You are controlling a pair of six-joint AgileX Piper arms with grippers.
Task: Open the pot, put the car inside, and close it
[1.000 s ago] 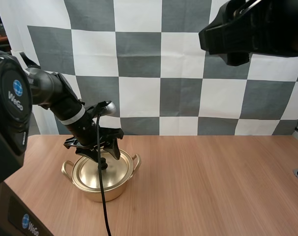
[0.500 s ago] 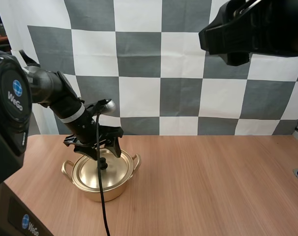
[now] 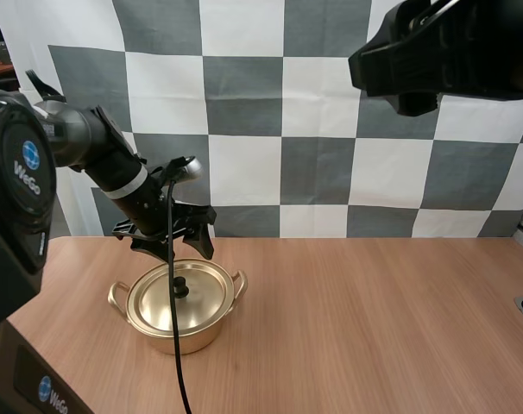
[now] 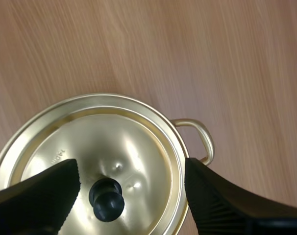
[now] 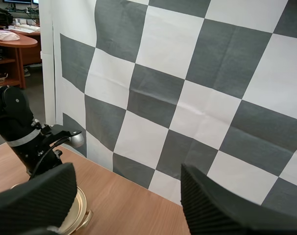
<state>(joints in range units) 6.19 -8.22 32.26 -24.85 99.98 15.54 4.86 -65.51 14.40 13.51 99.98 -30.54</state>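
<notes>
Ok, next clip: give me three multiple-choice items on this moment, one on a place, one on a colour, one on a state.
1. Where is the left gripper?
A) above the pot's lid
B) down on the bare table
C) inside the pot

2. What colour is the lid's knob?
A) red
B) black
C) white

3. What state is the pot in?
A) lidless
B) tipped over
C) covered by its lid

Answers: 1 A, it hangs over the lid with its fingers apart. 2 B, the knob is dark against the gold lid. 3 C, the lid sits flat on the rim.
</notes>
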